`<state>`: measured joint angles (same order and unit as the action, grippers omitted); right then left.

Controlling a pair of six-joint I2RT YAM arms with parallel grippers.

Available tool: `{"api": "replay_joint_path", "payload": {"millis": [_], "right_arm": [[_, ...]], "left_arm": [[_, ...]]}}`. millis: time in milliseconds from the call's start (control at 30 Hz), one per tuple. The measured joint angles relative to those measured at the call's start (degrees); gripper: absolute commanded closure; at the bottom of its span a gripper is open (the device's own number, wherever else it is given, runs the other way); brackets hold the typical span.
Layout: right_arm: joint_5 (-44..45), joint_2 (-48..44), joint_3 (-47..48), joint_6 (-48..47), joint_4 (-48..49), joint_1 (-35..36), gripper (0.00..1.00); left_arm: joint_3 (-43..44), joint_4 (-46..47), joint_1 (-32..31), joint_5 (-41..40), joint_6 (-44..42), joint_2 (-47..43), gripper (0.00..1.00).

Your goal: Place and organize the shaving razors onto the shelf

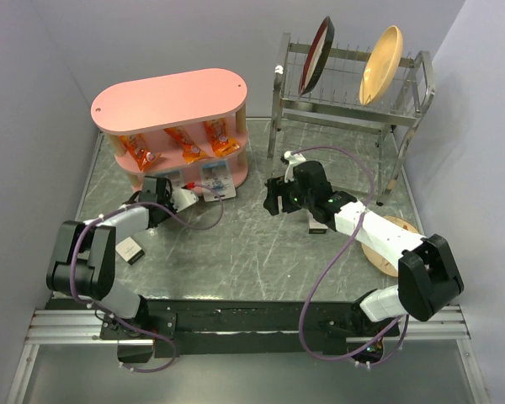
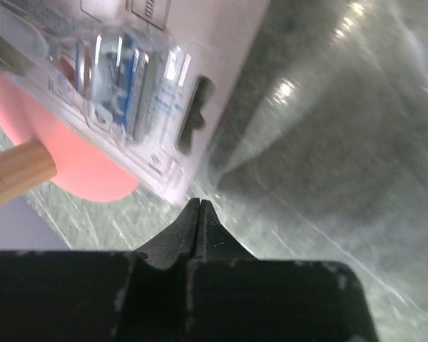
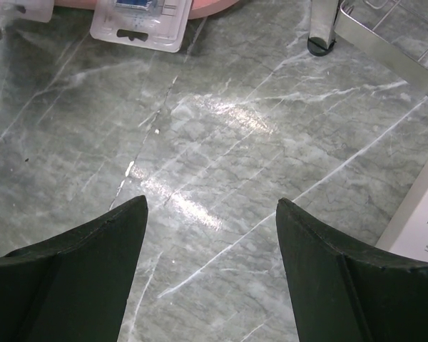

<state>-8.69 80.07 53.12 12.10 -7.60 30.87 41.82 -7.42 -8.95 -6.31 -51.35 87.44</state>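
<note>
Razors (image 1: 216, 178) on shelf (image 1: 172, 97) bottom tier; left gripper (image 2: 200, 211) closed, right gripper (image 3: 210, 235) spread.

Metal dish rack (image 1: 345, 99) stands at the back right, with a dark red plate (image 1: 317, 52) and a tan plate (image 1: 380, 65) upright in it. Orange snack packets (image 1: 185, 145) sit in a row back left. A round wooden board (image 1: 379, 257) lies on the grey marbled table (image 1: 236, 261).

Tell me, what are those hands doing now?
Left hand shut, tips at edge of one razor pack. Right hand open, empty. Other pack beside it, on shelf bottom tier.
</note>
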Motion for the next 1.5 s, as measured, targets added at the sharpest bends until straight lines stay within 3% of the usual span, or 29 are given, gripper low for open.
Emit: {"api": "replay_joint_path", "payload": {"millis": [200, 300, 333, 367, 400, 433, 467, 533, 633, 867, 1067, 1100, 1167, 1400, 1500], "right_arm": [[-0.22, 0.00, 0.00, 0.00, 0.22, 0.00, 0.21], [-0.22, 0.00, -0.02, -0.28, 0.35, 0.00, 0.21], [-0.24, 0.00, -0.09, -0.59, 0.33, 0.00, 0.21], [-0.26, -0.02, -0.24, -0.98, 0.26, 0.00, 0.19], [-0.17, -0.04, -0.35, -1.44, 0.02, 0.00, 0.18], [0.11, -0.13, -0.55, -2.19, -0.59, 0.00, 0.16], [0.72, -0.48, -0.87, -2.91, -1.36, -0.02, 0.08], [3.08, -1.64, -1.38, -3.87, -3.85, -0.44, 0.02], [8.28, -3.41, -1.49, -3.87, -6.64, -3.28, 0.00], [14.12, 1.38, -1.44, -0.33, -9.90, -12.48, 0.02], [15.32, 7.89, -1.38, -0.61, -11.17, -13.40, 0.03], [15.34, 8.79, -1.36, -0.63, -11.17, -13.40, 0.06], [15.32, 10.91, -1.20, -0.70, -11.45, -13.40, 0.24], [13.90, 14.49, -0.52, -1.25, -13.46, -13.38, 0.40], [13.07, 13.44, -0.98, -1.29, -14.34, -13.14, 0.53]], "left_arm": [[-0.76, -5.16, -1.57, 3.08, 1.16, -5.05, 0.99], [-0.76, -8.92, -5.84, 6.14, 3.04, -8.68, 0.99], [-0.76, -10.10, -7.41, 7.41, 3.80, -9.86, 0.94], [-0.76, -11.41, -9.49, 8.68, 4.74, -11.28, 0.84], [-0.72, -12.52, -11.39, 9.77, 5.95, -12.66, 0.67], [-0.48, -14.14, -14.05, 11.10, 8.11, -14.38, 0.28], [-0.22, -15.08, -16.02, 11.96, 9.14, -15.56, 0.02], [1.07, -16.98, -20.13, 13.20, 12.90, -17.22, 0.00], [4.11, -18.01, -24.11, 15.82, 19.69, -17.94, 0.00], [5.09, -19.10, -24.11, 19.91, 27.34, -17.94, 0.01], [5.14, -19.69, -24.11, 21.68, 30.21, -17.31, 0.01], [5.14, -19.58, -24.11, 21.64, 30.49, -17.31, 0.01], [5.14, -19.34, -23.89, 21.57, 31.17, -17.31, 0.01], [5.14, -18.78, -22.14, 21.20, 32.87, -17.31, 0.00], [5.14, -18.34, -21.62, 20.94, 33.07, -17.33, 0.01]]}}
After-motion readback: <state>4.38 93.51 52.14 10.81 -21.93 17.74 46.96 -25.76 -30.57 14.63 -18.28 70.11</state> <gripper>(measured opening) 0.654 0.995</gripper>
